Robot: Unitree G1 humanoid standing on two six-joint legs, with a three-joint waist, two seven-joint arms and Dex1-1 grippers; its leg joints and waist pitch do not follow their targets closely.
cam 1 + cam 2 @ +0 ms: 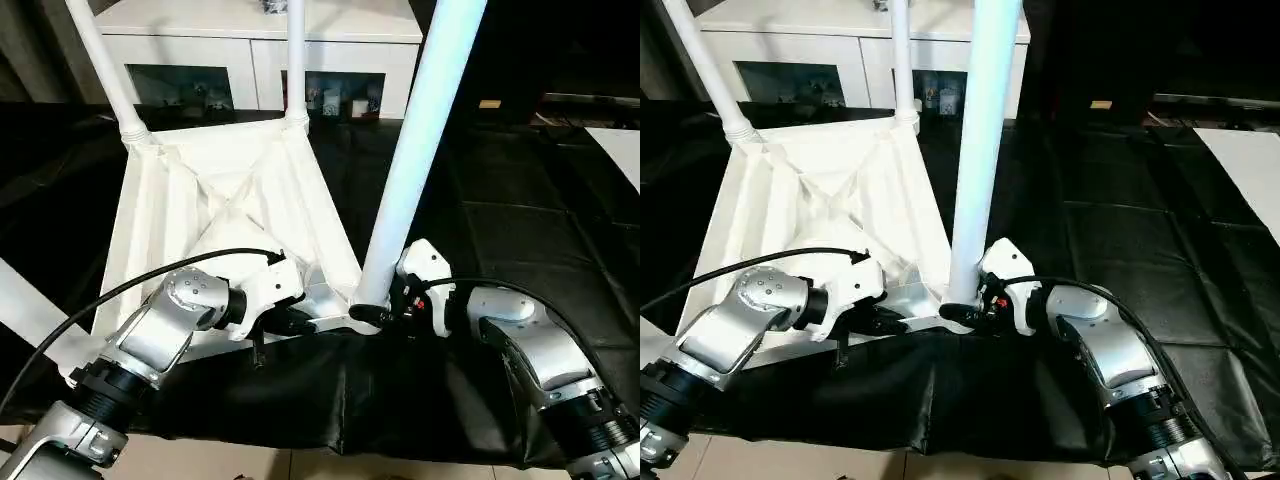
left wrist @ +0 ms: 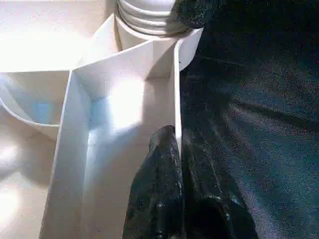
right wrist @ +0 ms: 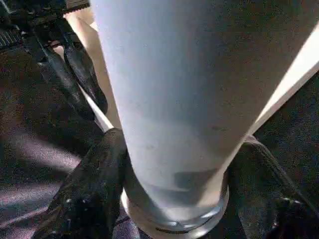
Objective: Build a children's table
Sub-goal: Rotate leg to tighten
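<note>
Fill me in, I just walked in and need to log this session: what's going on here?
A humanoid robot is assembling a small white children's table. The table top lies upside down on a black cloth, ribs up, with two legs standing at the far corners. The left gripper is pinched shut on the top's near rim, steadying it. The right gripper has its fingers either side of the base of another leg standing in the near corner socket.

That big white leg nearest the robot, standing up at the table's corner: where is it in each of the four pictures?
Left eye view: leg rises from the near right corner, right of centre.
Right eye view: same leg, centre.
Left wrist view: its ringed base at the corner.
Right wrist view: it stands between the right gripper's fingers.
Shared landmark: the tabletop's edge rib, pinched by the left gripper.
</note>
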